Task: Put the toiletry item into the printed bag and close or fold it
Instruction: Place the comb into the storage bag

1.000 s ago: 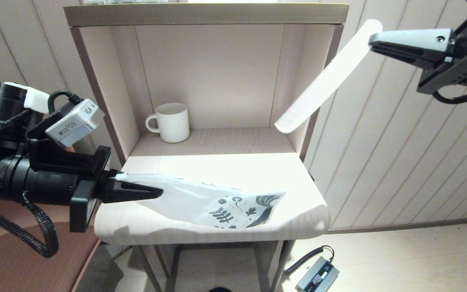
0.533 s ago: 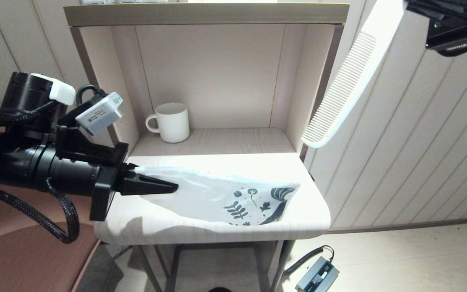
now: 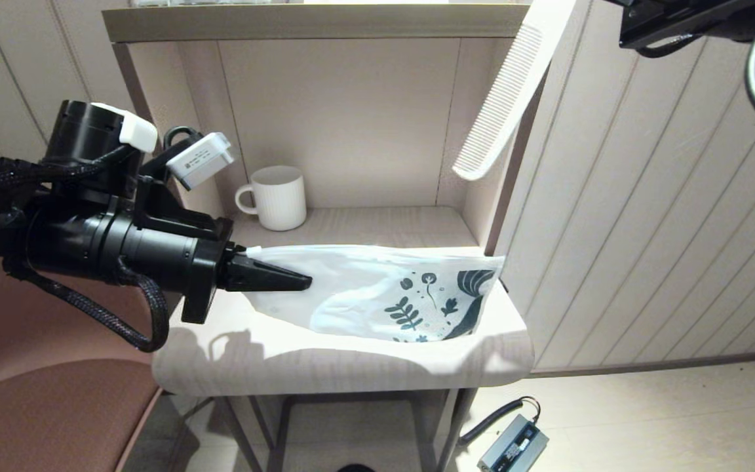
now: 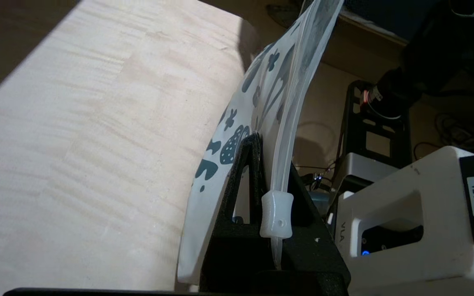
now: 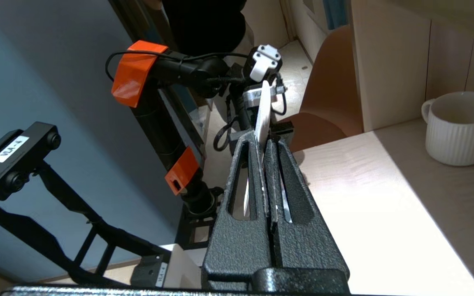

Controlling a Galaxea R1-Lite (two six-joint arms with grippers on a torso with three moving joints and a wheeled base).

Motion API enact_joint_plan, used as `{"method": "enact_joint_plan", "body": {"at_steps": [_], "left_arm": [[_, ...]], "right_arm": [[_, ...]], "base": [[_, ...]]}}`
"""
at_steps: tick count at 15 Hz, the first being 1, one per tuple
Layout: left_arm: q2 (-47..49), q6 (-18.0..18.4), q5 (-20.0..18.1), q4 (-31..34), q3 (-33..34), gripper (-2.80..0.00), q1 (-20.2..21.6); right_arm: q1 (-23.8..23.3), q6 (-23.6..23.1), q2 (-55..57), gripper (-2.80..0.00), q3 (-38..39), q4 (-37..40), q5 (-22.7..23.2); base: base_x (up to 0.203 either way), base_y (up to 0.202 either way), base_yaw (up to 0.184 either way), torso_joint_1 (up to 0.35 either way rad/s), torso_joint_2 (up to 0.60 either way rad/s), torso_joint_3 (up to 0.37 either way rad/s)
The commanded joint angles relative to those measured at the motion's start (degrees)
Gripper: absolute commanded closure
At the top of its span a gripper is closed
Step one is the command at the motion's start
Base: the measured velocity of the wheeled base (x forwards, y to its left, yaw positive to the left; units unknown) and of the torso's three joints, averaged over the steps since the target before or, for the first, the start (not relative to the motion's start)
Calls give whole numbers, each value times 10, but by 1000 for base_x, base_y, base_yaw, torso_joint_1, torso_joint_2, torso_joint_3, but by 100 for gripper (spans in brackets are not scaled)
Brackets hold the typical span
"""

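The printed bag [image 3: 384,295], white with dark teal leaf prints at its right end, hangs sideways just above the table [image 3: 325,367]. My left gripper [image 3: 299,283] is shut on its plain left end. In the left wrist view the fingers [image 4: 247,164] pinch the bag [image 4: 261,90] beside its zip slider [image 4: 277,216]. The toiletry item, a long off-white comb [image 3: 508,98], slants down from the top edge in front of the shelf's right wall, teeth end lowest. My right gripper [image 5: 266,142] is shut on the comb's [image 5: 263,111] handle end, high at the right.
A white ribbed mug [image 3: 278,196] stands at the back left of the shelf alcove [image 3: 351,118]. A brown chair seat [image 3: 43,413] lies below my left arm. A grey device with a cable [image 3: 512,449] sits on the floor. A panelled wall [image 3: 646,229] stands to the right.
My left gripper has carried the bag up and to the right, away from the table's front edge. My right gripper has risen out of the head view, swinging the comb steeper.
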Motion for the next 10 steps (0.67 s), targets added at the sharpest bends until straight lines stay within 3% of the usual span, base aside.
{"method": "enact_joint_plan", "body": {"at_steps": [1,5,8,10], "left_arm": [[5,3,-2,1,2,0,-2],[-5,2,-1,2,16,0,-3],[-9,-1,-2,2,18,0,-4],[-20,1,-1,2,29,0,-7]], "right_arm": [[-2,5,24,0,-27,3,-17],[-25,8,-3,0,-25,74,-201],[11,-10,-59,0,-3,144,-263],[34,-27,-95,0,23,178,-273]], "base": [[0,0,0,0,0,0],[0,0,0,0,0,0],[0,0,0,0,0,0],[0,0,0,0,0,0]]}}
